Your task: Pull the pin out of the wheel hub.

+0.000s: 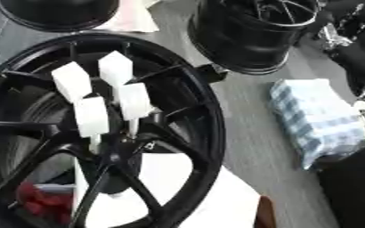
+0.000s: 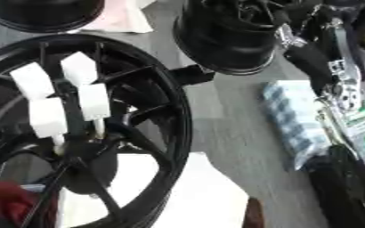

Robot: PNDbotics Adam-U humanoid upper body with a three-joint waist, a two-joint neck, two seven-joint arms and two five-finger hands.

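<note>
A large black spoked wheel hub (image 1: 187, 116) lies tilted across the left half of the view. Several pins with white block heads (image 1: 115, 67) stand close together on thin stems at its centre (image 1: 119, 147). Nothing touches the pins. My right arm (image 2: 343, 93), black with silver joints, runs down the right edge, well apart from the wheel hub. Its hand is lost among the dark shapes at the upper right. My left hand does not show.
A second black rim (image 1: 252, 33) stands at the back, and another dark round part (image 1: 57, 13) at the top left. A blue-and-white checked cloth (image 1: 314, 118) lies over the grey floor right of the wheel. White paper (image 1: 201, 187) lies under the wheel.
</note>
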